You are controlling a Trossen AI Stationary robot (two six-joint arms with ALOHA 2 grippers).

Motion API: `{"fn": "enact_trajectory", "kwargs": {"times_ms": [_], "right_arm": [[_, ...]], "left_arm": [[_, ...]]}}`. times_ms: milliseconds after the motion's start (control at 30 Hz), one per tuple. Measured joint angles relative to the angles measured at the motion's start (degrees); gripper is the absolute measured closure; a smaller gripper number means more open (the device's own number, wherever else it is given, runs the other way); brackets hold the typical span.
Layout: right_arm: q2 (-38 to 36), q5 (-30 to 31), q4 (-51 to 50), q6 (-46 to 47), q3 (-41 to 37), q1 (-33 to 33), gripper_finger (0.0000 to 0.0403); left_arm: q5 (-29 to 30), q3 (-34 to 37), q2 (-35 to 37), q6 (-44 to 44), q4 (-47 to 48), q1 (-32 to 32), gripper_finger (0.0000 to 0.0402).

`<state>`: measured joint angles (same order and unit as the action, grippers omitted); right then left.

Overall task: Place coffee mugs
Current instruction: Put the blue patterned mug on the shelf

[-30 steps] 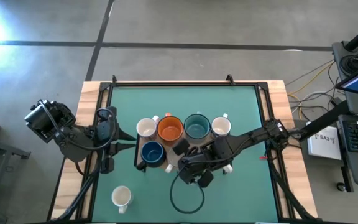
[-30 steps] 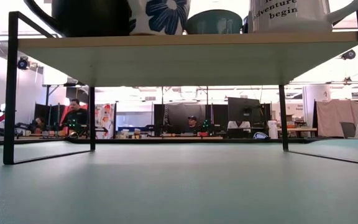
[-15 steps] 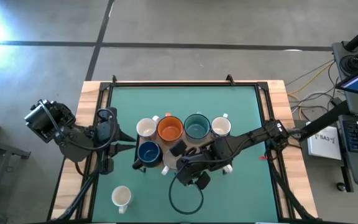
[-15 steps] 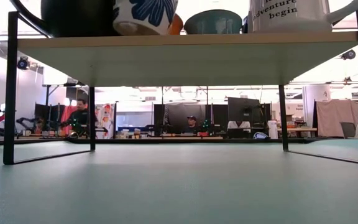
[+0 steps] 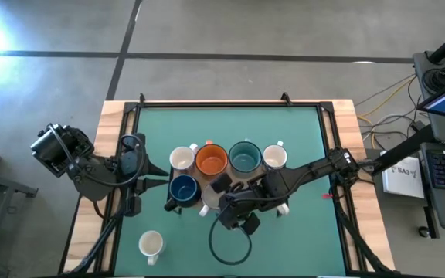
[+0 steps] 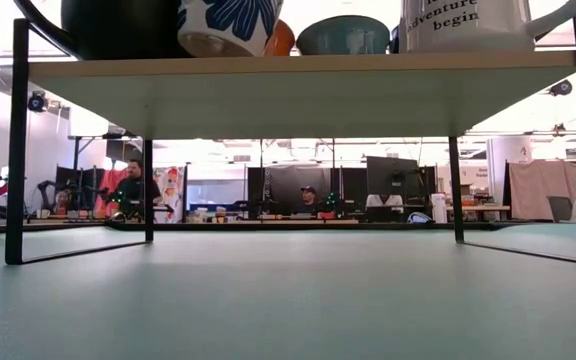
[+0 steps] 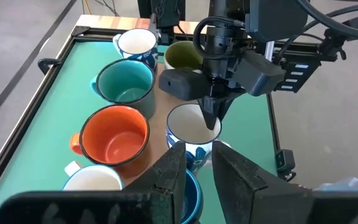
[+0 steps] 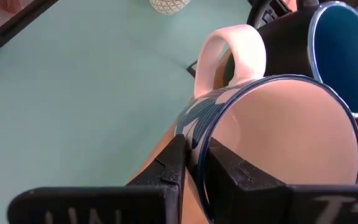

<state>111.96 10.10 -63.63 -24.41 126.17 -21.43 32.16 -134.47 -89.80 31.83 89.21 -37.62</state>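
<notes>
The right gripper (image 7: 211,121) is clamped with narrow fingers on the rim of the blue-flowered white mug (image 7: 192,130), held tilted over the front edge of the wooden shelf (image 6: 298,82) — crowded by the navy mug (image 5: 185,188), orange mug (image 5: 212,160) and teal mug (image 5: 244,157). Open green worktop (image 5: 300,224) is left in front, where a white mug (image 5: 151,244) stands alone. The left gripper (image 5: 161,177) is parked beside the shelf, its fingers nearly closed on nothing.

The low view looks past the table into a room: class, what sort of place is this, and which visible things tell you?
Probably a shared robotics lab or workshop: rows of benches with monitors, seated people working at them, and a curtained partition at the side.
</notes>
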Motion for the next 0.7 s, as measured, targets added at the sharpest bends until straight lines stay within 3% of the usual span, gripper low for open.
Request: {"fn": "enact_trajectory", "kwargs": {"times_ms": [700], "right_arm": [[0.1, 0.2, -0.4, 0.4, 0.1, 0.7, 0.0369]], "left_arm": [[-0.2, 0.0, 0.0, -0.8, 0.0, 0.0, 0.0341]]}}
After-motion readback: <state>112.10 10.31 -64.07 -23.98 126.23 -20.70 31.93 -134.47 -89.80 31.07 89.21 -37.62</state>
